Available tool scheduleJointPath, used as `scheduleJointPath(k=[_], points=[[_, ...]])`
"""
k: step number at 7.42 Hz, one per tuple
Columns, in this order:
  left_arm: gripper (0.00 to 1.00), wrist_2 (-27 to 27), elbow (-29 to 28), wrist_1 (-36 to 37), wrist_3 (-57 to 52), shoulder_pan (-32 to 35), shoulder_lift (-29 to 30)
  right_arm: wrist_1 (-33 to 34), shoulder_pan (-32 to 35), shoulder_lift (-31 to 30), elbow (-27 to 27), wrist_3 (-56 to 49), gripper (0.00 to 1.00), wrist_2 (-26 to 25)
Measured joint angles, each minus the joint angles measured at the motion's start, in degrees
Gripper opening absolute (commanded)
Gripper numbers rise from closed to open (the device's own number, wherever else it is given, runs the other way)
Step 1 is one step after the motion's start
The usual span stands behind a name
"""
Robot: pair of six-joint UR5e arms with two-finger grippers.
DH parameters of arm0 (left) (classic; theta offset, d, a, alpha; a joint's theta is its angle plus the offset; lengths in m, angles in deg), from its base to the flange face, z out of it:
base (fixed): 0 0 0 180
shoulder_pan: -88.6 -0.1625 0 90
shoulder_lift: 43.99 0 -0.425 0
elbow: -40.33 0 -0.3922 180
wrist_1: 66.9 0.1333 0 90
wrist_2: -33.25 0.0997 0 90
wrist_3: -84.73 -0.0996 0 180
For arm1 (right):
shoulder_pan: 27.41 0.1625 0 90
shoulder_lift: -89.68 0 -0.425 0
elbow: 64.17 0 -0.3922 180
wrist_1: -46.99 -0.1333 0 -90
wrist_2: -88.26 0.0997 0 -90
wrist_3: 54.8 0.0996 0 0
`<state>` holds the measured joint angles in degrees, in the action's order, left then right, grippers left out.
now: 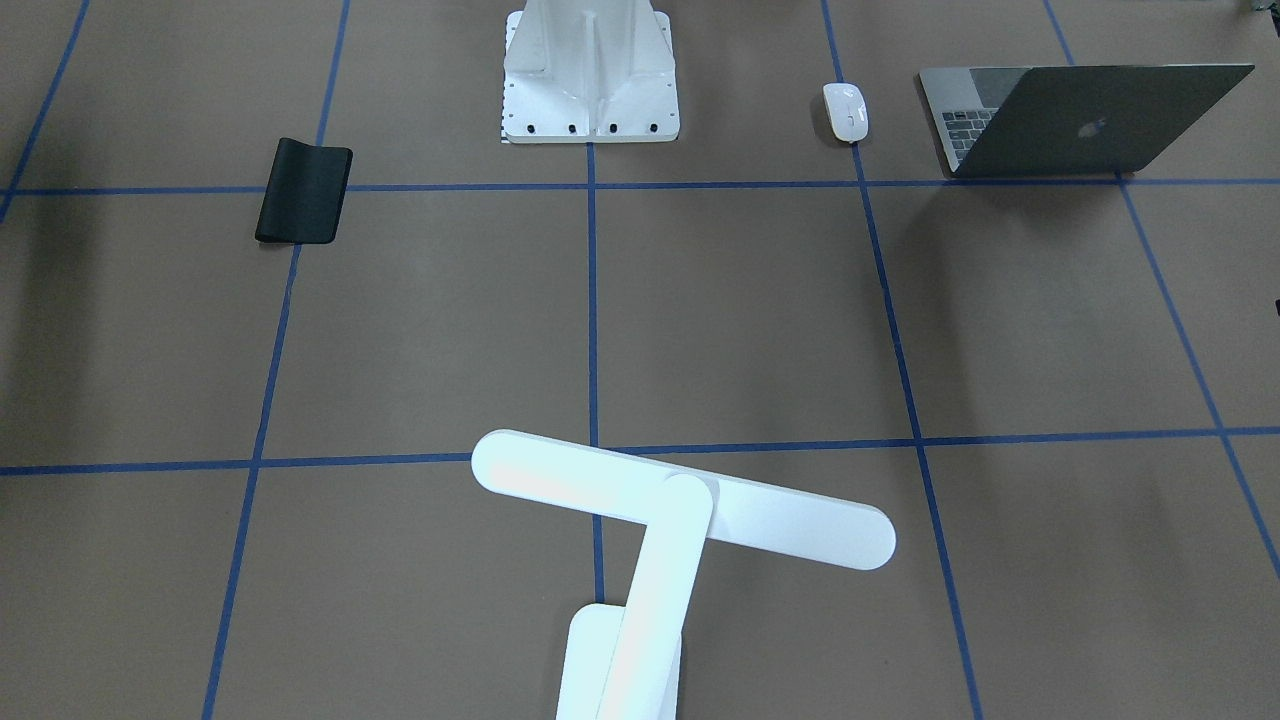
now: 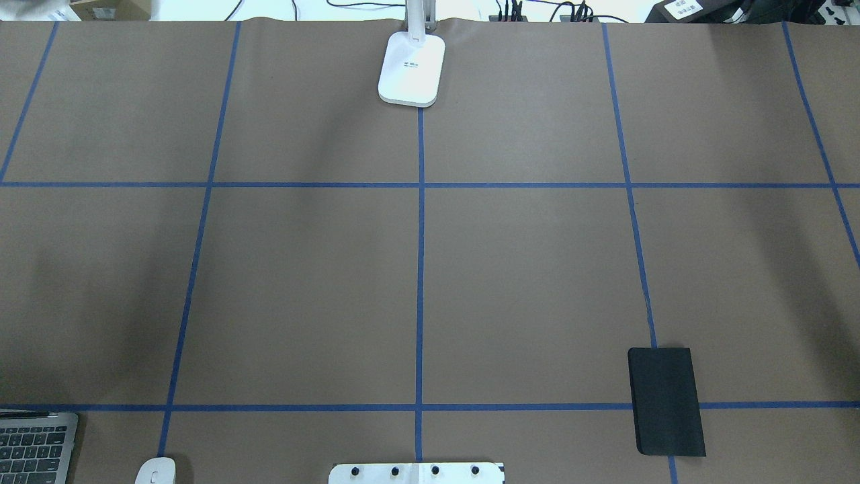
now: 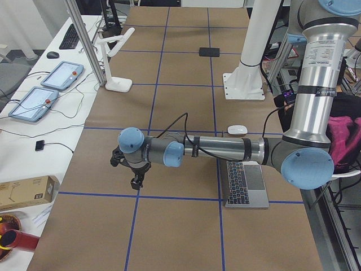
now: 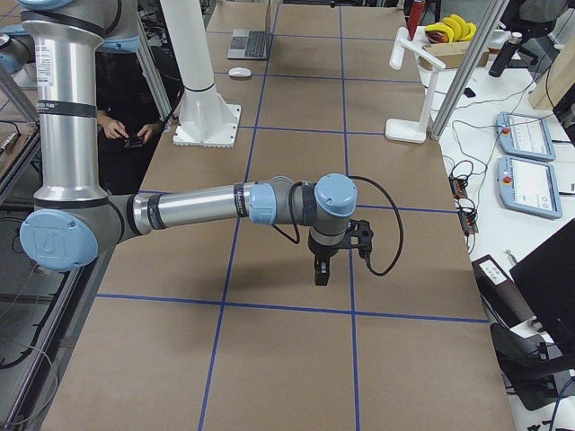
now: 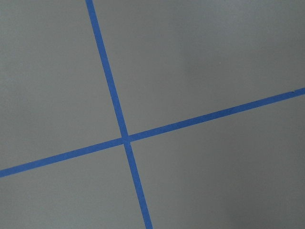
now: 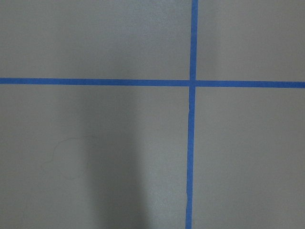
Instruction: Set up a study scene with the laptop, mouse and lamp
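Observation:
The grey laptop (image 1: 1085, 120) stands open at the table's near-robot edge on the robot's left, its keyboard corner (image 2: 33, 447) just in the overhead view. Close beside it lies the white mouse (image 1: 845, 112). The white lamp (image 1: 680, 510) stands at the far middle edge, and its flat base (image 2: 411, 70) shows from overhead. My left gripper (image 3: 136, 183) hangs over bare table, away from the laptop (image 3: 245, 183). My right gripper (image 4: 321, 277) hangs over the table's right part. Both show only in the side views, and both are open.
A flat black pad (image 2: 665, 401) lies on the robot's right side. The white flanged pedestal (image 1: 590, 75) stands at the middle of the near-robot edge. Blue tape lines (image 5: 125, 139) grid the brown table cover. Tablets and cables (image 4: 530, 153) lie on a side bench beyond the lamp.

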<state>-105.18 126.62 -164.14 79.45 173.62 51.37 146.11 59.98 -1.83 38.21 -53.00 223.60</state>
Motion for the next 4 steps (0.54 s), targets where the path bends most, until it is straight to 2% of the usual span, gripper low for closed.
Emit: scheduleJointPath(k=[3,4], points=[[1.00,0.0,1.2,0.2,0.0,0.1,0.0,-0.1,-0.1,1.7,0.4,0.0,0.99,-0.3],[1.00,0.0,3.7,1.6,0.1,0.1,-0.4,-0.1,-0.8,2.5,1.5,0.1,0.99,-0.5]])
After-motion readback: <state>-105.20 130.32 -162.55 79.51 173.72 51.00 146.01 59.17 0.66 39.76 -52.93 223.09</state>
